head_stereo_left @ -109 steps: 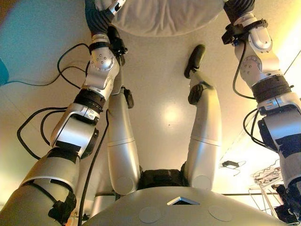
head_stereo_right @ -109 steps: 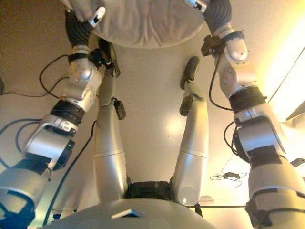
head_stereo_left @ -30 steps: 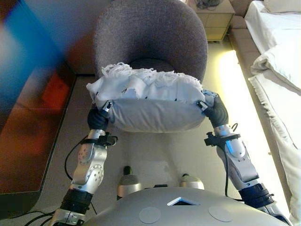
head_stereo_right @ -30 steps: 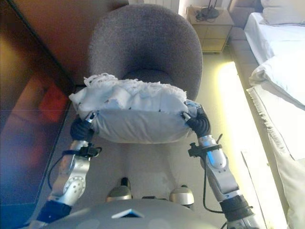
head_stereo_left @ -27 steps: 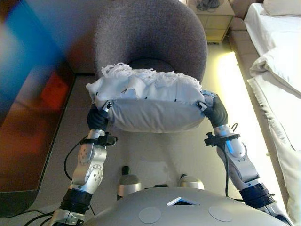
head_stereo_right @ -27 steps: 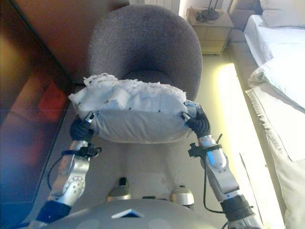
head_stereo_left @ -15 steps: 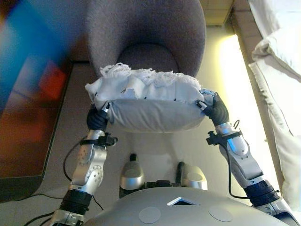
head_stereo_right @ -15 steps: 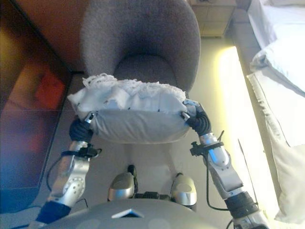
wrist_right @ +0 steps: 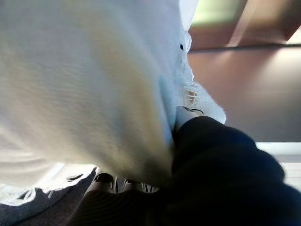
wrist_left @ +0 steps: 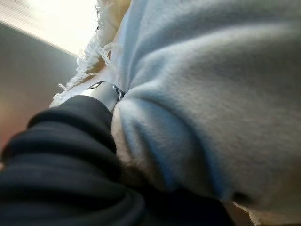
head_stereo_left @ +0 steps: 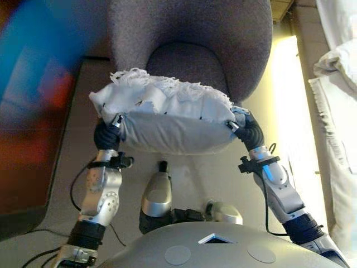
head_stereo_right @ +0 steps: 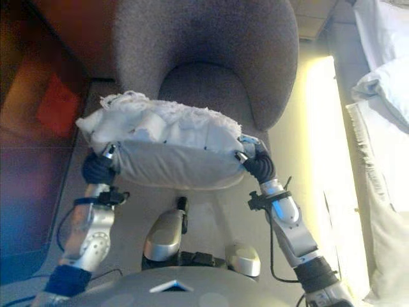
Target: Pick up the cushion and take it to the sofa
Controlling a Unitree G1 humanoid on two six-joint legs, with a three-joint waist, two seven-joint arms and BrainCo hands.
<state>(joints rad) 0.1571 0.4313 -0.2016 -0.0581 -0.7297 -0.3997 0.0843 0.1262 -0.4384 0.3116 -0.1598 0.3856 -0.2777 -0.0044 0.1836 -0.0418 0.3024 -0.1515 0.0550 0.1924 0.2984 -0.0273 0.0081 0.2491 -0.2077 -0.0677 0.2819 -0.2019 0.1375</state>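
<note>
A white-grey cushion (head_stereo_left: 167,120) with a frayed, fringed top is held in the air between my two hands. My left hand (head_stereo_left: 105,135) grips its left end and my right hand (head_stereo_left: 251,134) grips its right end. In the left wrist view the thumb (wrist_left: 103,92) presses into the cushion (wrist_left: 211,94). In the right wrist view the fingers (wrist_right: 113,183) lie under the cushion (wrist_right: 84,84). A grey round-backed armchair (head_stereo_left: 189,33) stands just beyond the cushion, whose far edge overlaps the front of the seat (head_stereo_right: 204,86).
A white bed (head_stereo_left: 340,67) with hanging bedding runs along the right side. A dark reddish cabinet front (head_stereo_left: 28,111) stands at the left. A strip of pale floor (head_stereo_left: 290,111) lies between the chair and the bed.
The whole picture has shifted: the armchair now shows nearer and larger. The cushion stays held between both hands and now reaches over the seat's front edge, slightly tilted.
</note>
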